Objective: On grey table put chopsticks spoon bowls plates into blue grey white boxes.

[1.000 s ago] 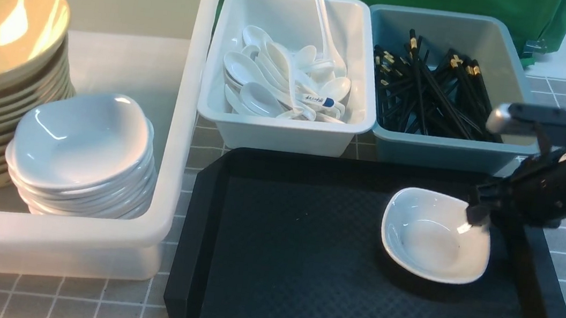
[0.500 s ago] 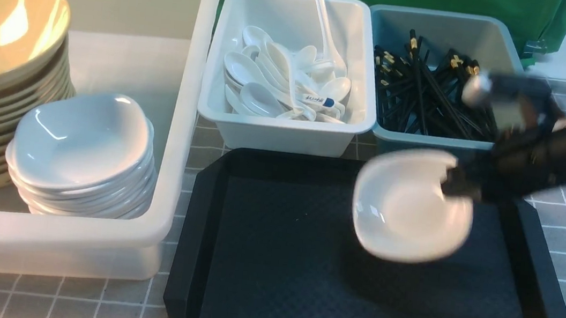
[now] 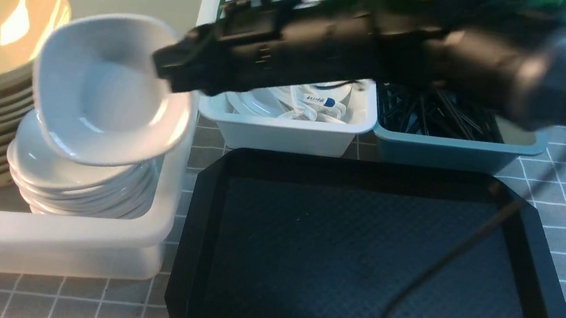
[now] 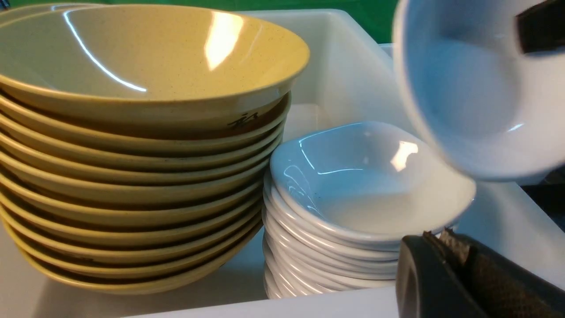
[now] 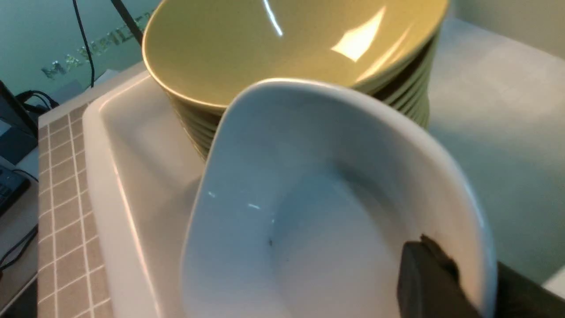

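At upper left, the right tool (image 3: 164,64) is pinching the tilted plate (image 3: 101,99) by its rim, risking slippage onto the stack (image 3: 85,186).

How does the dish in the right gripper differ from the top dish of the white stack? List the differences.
The held dish hangs in the air, pinched at its rim by the right gripper; the top stack dish rests nested on others in the white tub. The held dish tilts steeply; the top stack dish sits nearly level. Both are glossy white, rounded-square and empty.
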